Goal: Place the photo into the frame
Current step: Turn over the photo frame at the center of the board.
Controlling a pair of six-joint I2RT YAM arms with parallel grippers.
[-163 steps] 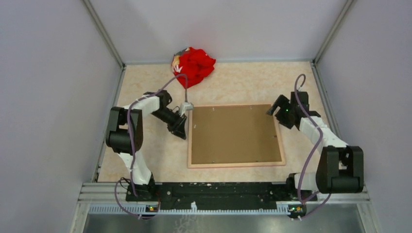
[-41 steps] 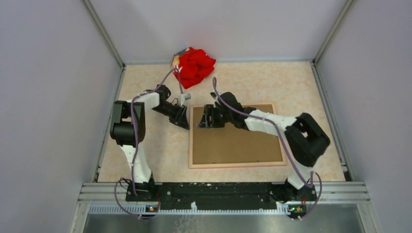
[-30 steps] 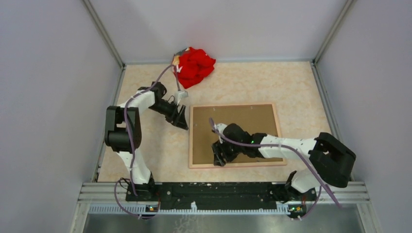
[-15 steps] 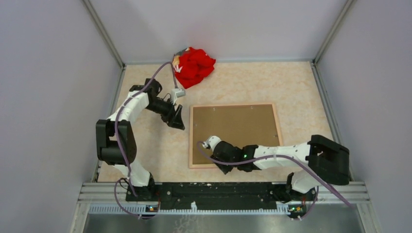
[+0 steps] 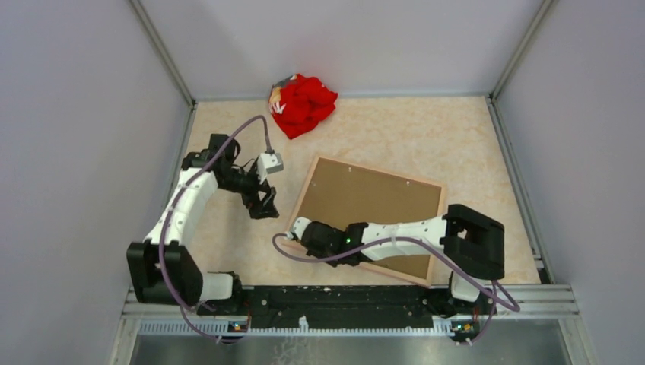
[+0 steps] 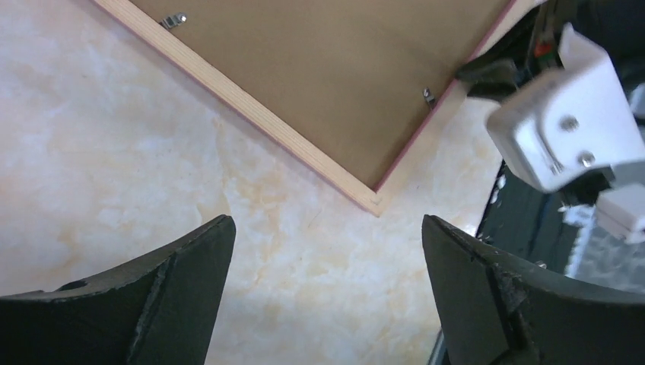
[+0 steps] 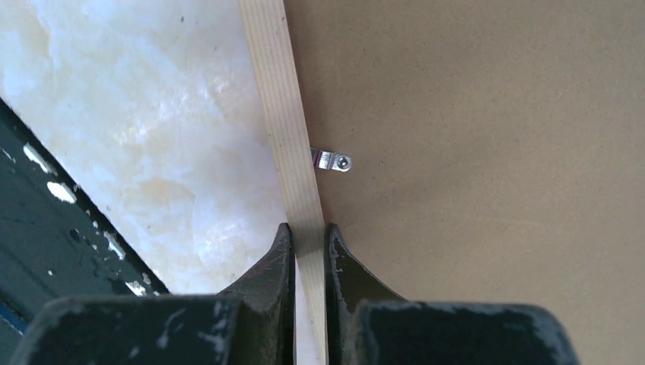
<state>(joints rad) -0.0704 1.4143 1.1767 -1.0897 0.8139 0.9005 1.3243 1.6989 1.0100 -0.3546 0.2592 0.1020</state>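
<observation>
The frame [image 5: 365, 201] lies back up on the table, skewed, its brown hardboard backing [image 7: 487, 152] facing up inside a light wood rail [image 7: 281, 91]. My right gripper [image 5: 319, 249] is shut on the near rail close to the frame's left corner, and in the right wrist view the rail is pinched between its fingers [image 7: 307, 228]. My left gripper [image 5: 264, 207] hovers over bare table just left of the frame, open, with nothing between its fingers [image 6: 327, 228]. A frame corner [image 6: 373, 204] shows ahead of it. The photo is out of view.
A red cloth bundle [image 5: 303, 103] sits at the back of the table. Small metal tabs [image 7: 333, 160] hold the backing at the rail. The black base rail [image 5: 342, 296] runs along the near edge, and grey walls enclose the table.
The right gripper has shut on the frame's near rail and swung the frame askew, its near-left corner pulled left. The left arm has drawn back left and opened wider.
</observation>
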